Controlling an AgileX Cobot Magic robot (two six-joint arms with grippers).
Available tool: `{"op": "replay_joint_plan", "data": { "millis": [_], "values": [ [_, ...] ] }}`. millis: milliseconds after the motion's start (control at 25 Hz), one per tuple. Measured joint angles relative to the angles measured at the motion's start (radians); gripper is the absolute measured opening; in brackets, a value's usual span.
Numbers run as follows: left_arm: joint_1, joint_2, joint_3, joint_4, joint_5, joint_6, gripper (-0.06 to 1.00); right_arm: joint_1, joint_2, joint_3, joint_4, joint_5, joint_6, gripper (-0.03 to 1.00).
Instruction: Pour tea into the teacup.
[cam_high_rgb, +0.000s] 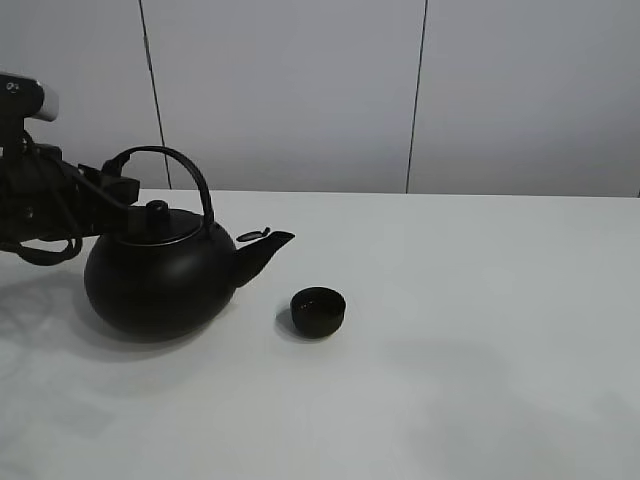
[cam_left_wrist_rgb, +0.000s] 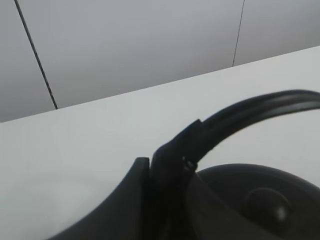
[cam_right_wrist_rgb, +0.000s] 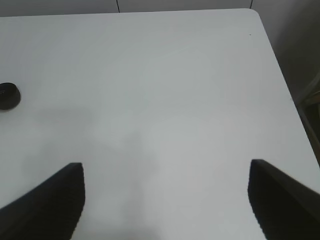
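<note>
A big round black kettle (cam_high_rgb: 160, 278) with an arched handle (cam_high_rgb: 190, 170) stands on the white table (cam_high_rgb: 450, 330) at the left, its spout pointing right. The small matte-black teacup (cam_high_rgb: 318, 311) sits on the table just right of the spout and apart from it; it also shows at the edge of the right wrist view (cam_right_wrist_rgb: 7, 96). My left gripper (cam_high_rgb: 118, 183) is shut on the left end of the kettle handle (cam_left_wrist_rgb: 250, 112), above the lid (cam_left_wrist_rgb: 262, 200). My right gripper (cam_right_wrist_rgb: 167, 200) is open and empty over bare table, far from the cup.
Grey wall panels (cam_high_rgb: 300, 90) stand behind the table. The table's corner and side edge (cam_right_wrist_rgb: 265, 35) show in the right wrist view. The right arm is out of the exterior high view.
</note>
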Motion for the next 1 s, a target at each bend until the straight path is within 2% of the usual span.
{"op": "replay_joint_plan", "data": {
  "millis": [760,920,1000],
  "values": [
    [0.0,-0.002,0.0,0.005,0.048,-0.006,0.11,0.0,0.0,0.0,0.0,0.0,0.0,0.61],
    [0.0,-0.004,0.006,0.029,0.027,-0.049,0.17,0.0,0.0,0.0,0.0,0.0,0.0,0.61],
    [0.0,-0.009,0.025,0.032,-0.019,-0.076,0.22,0.0,0.0,0.0,0.0,0.0,0.0,0.61]
  ]
}}
